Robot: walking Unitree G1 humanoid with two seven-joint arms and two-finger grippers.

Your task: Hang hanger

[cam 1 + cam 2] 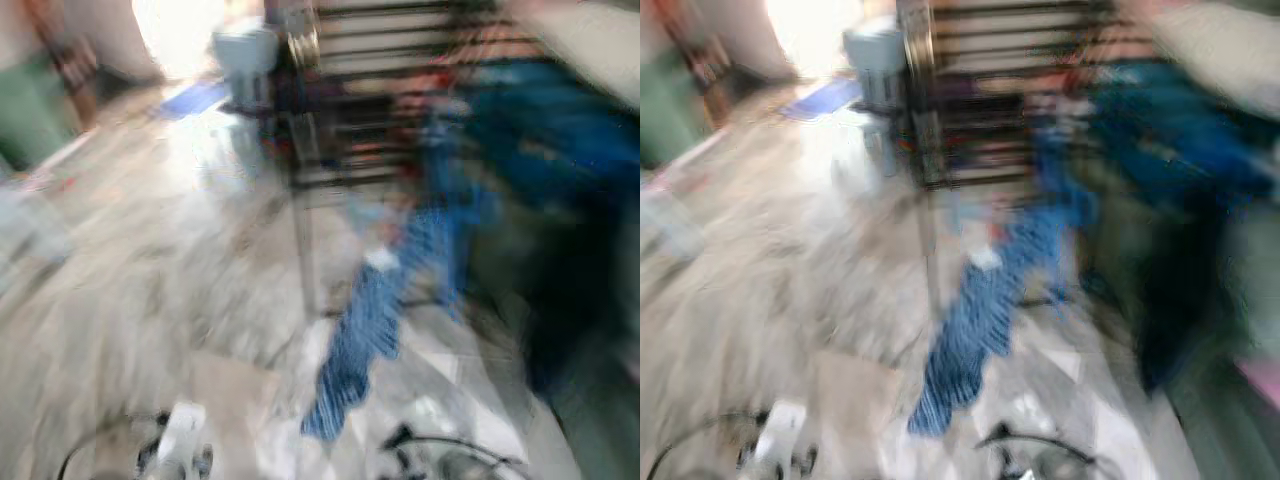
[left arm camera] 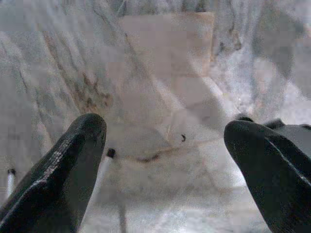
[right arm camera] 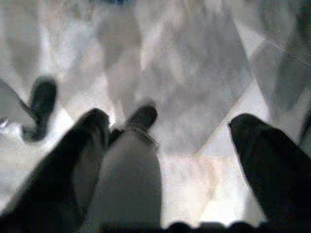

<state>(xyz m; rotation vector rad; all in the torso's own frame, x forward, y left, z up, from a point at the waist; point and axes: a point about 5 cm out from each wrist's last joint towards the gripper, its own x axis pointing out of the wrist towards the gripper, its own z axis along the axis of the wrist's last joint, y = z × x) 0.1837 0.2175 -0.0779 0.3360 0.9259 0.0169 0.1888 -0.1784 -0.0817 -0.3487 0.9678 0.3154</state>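
Approach phase: both claws, left gripper (image 2: 163,160) and right gripper (image 3: 167,145), are being carried wide and empty above marble floor (image 2: 160,73); the blurred drying rack (image 1: 370,110) ahead is best approached slowly.

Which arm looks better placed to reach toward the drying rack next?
Neither clearly, though right has a slight edge. Both the left tool and right tool hang open and empty over the marble floor. The blurred rack with blue clothes stands ahead, toward the robot's right.
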